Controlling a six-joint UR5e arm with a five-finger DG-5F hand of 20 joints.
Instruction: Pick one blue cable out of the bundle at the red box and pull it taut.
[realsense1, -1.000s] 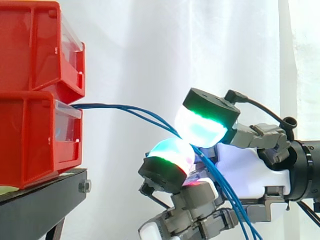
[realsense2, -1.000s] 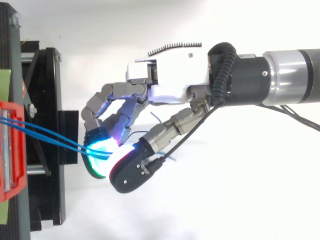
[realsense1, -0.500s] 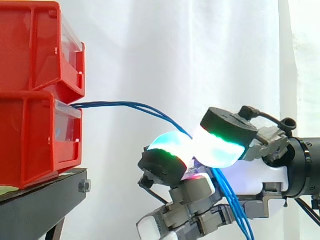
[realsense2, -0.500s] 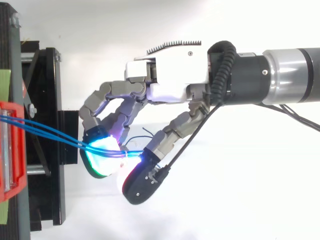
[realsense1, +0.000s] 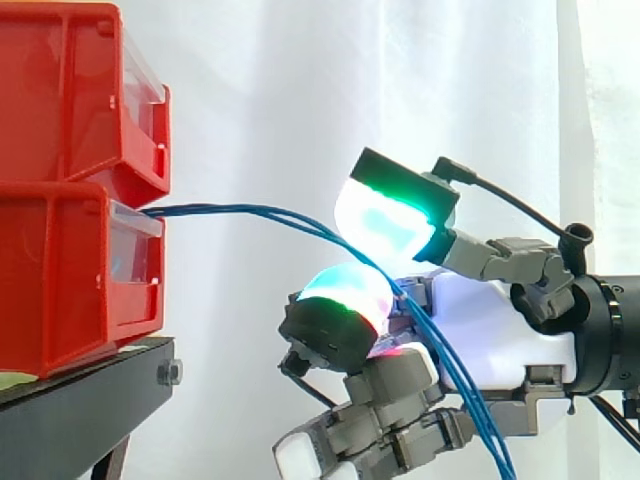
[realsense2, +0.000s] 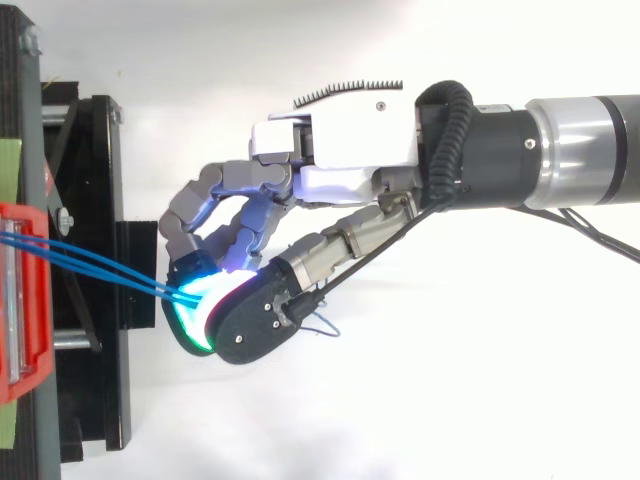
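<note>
Several thin blue cables leave the front of the lower red box and arc right and down through my hand. In the side view they pass through a narrow gap between a raised thumb pad above and a curled finger's glowing pad below, then drop past the palm. I cannot tell if either pad touches them. From the top view the cables run from the red box to the hand, where the thumb partly hides the finger pad.
A second red bin is stacked on the lower one, both on a black stand. A white curtain hangs behind. The arm comes in from the right, and there is free room between the stand and the hand.
Half a second ago the thumb pad was pressed against the finger pad over the cables. It has since lifted up and left, reopening the gap. The arm has hardly moved.
</note>
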